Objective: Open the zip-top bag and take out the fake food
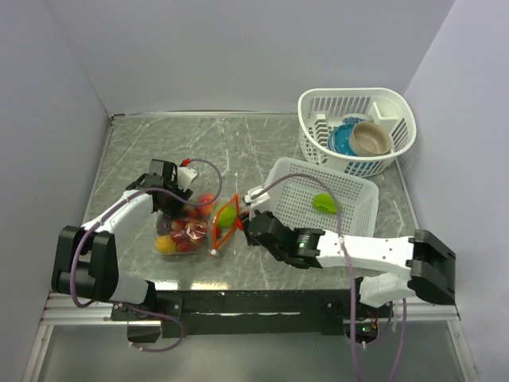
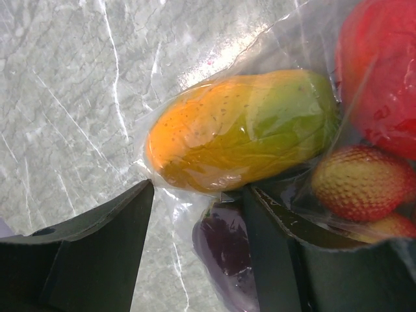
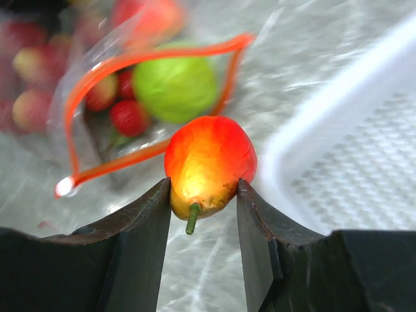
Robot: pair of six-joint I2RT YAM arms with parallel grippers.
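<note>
The right gripper (image 3: 203, 186) is closed on a red-orange fruit (image 3: 209, 156), its fingers snug on both flanks and the stem hanging down. It holds the fruit just outside the zip-top bag (image 1: 184, 227), whose orange zip strip (image 3: 110, 65) gapes wide with a green fruit (image 3: 174, 88) in the mouth. The left gripper (image 2: 198, 195), jaws apart, straddles the bag's closed end, apparently pinning it against sliding. Most of the other fake food (image 1: 179, 237) lies inside. The white tray (image 1: 354, 215) has its rim just beside the held fruit, so the fruit likely needs lifting over it.
</note>
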